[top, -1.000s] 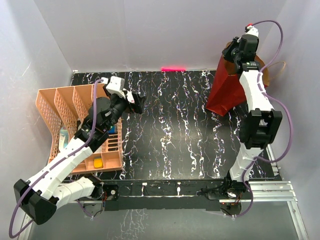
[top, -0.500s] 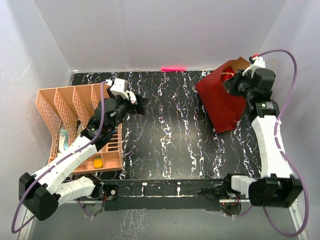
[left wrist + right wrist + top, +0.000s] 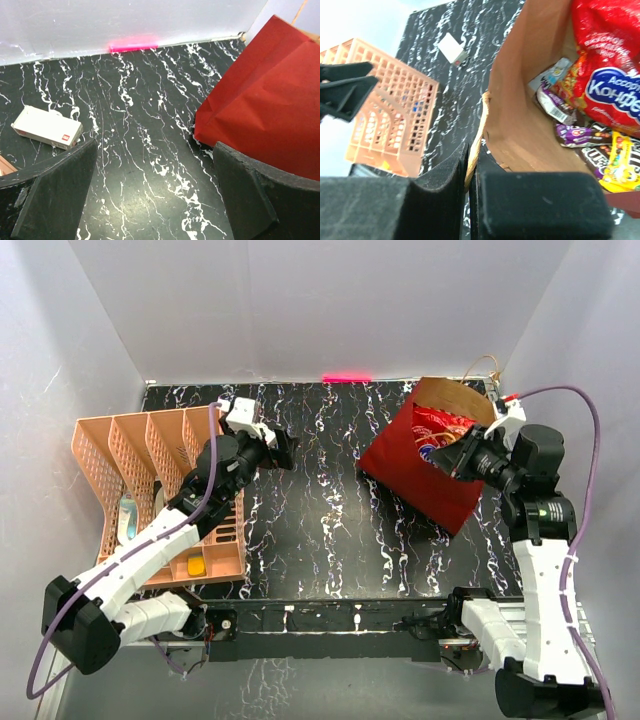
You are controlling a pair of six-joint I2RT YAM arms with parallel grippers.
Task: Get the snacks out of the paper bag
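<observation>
Matt red paper bag [image 3: 410,475] — brown kraft inside; glossy-wrapped snacks [image 3: 612,90]; smooth marbled table [image 3: 330,505].

Lighting in the top external view was bright, diffuse and even, with a cool cast on the enclosure walls [image 3: 300,300]. Shadows on the worktop [image 3: 330,510] under the arms were soft and weak. A pink strip [image 3: 346,377] at the far edge bloomed to saturation. In the right wrist view the upper-left corner was overexposed, the right end effector [image 3: 473,165] was dark and out of focus, and the snacks [image 3: 607,95] showed specular glare. The left wrist view rendered the paper bag [image 3: 265,110] sharply.
</observation>
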